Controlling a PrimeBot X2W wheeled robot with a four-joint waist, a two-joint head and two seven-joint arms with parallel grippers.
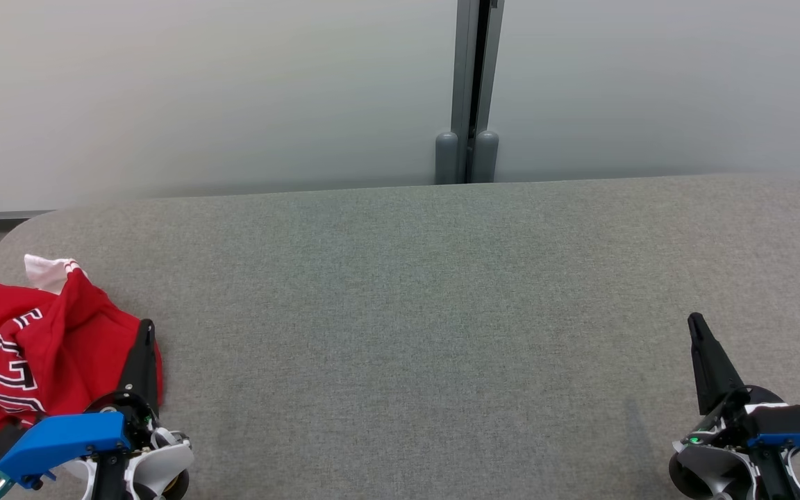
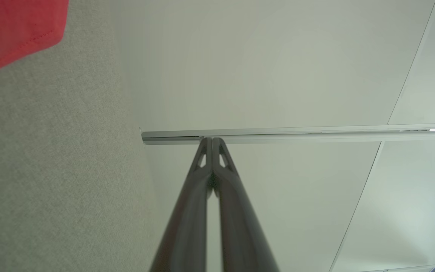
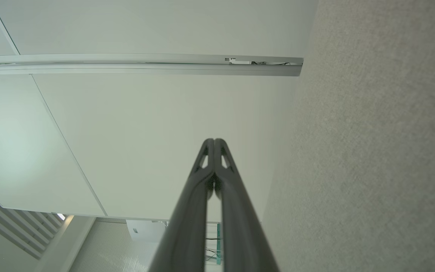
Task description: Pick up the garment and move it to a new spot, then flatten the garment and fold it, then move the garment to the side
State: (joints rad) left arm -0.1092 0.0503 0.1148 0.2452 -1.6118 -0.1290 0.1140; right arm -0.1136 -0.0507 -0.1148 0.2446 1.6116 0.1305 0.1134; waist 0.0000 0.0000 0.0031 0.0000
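While the garment [image 1: 32, 347] lies bunched on the table [image 1: 407, 312], we have not started.
Our left fingers [image 1: 142, 361] and right fingers [image 1: 709, 361] are pressed together, empty; every step is left.

The garment [image 1: 32, 347] lies on the table [image 1: 407, 312] at its left end, near the front edge. The left gripper [image 1: 145, 328] is just right of the garment and overlaps its right edge in the head view. In the left wrist view, the garment [image 2: 13, 30] lies apart from the fingertips. The right gripper [image 1: 696, 323] is over the table's front right, well apart from both. A wall [image 1: 198, 90] stands behind the table, with 2 posts [image 1: 473, 90] just behind the far edge, right of centre.
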